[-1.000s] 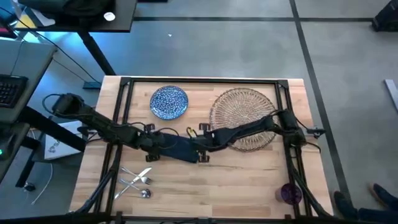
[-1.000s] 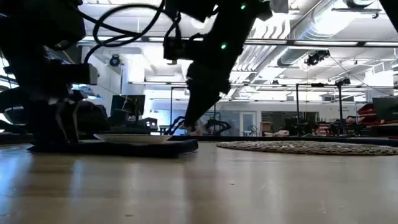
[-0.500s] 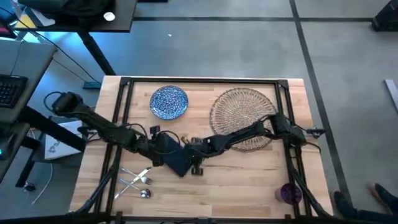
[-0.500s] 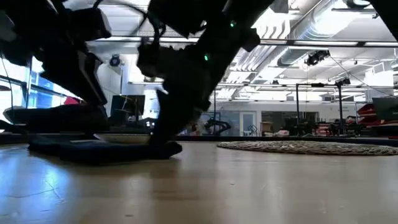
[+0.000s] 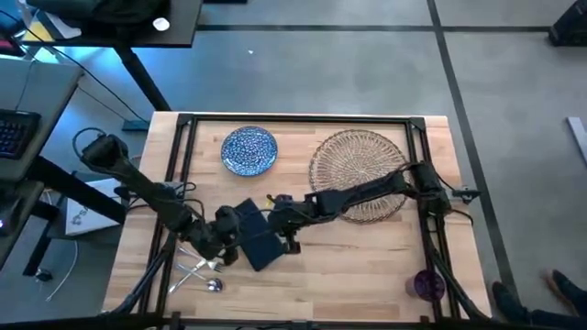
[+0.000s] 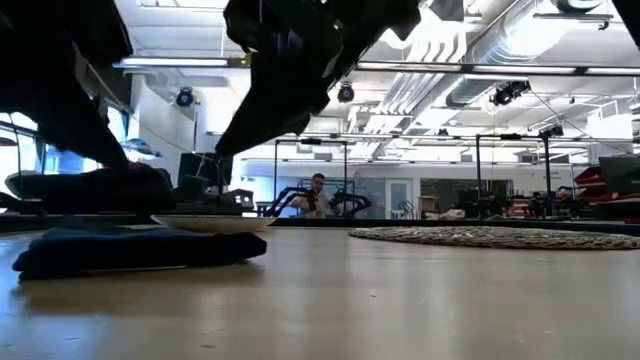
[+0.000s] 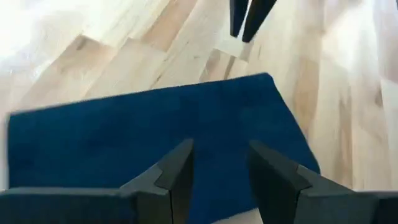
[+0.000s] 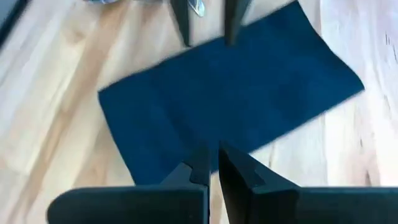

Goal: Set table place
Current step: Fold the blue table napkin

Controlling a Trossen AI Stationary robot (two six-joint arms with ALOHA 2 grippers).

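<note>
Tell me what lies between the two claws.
In the high view, the folded navy napkin lies flat on the table between the left claw and the right claw.

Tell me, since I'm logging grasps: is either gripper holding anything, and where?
Nothing is held. The left gripper, open, and right gripper, nearly shut, hang above the flat napkin.

Left gripper (image 5: 229, 240) low over table centre-left, fingers parted. Right gripper (image 5: 275, 218) reaches across from the right, fingers nearly closed, holding nothing.
</note>
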